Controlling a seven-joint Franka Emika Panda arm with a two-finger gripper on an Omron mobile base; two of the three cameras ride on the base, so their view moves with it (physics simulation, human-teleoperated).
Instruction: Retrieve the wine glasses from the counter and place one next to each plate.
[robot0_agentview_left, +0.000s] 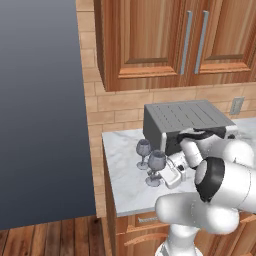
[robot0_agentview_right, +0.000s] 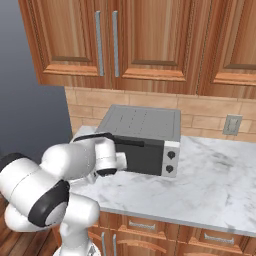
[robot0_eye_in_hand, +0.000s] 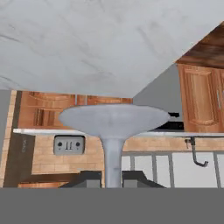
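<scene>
Two bluish-grey wine glasses, one standing on the marble counter and one held just above it, are in front of a grey oven. The far wine glass stands free. My gripper reaches in from the right to the near wine glass and is shut on its thin stem. In the hand view, which is rolled upside down, the round foot of that wine glass spreads above the stem, and the stem runs down between my gripper's dark fingertips. The plates are out of view.
A grey countertop oven stands right behind the glasses against the brick wall, and also appears in the right base view as the oven. Wooden wall cabinets hang overhead. A dark wall panel borders the counter's left end. Bare marble extends to the right.
</scene>
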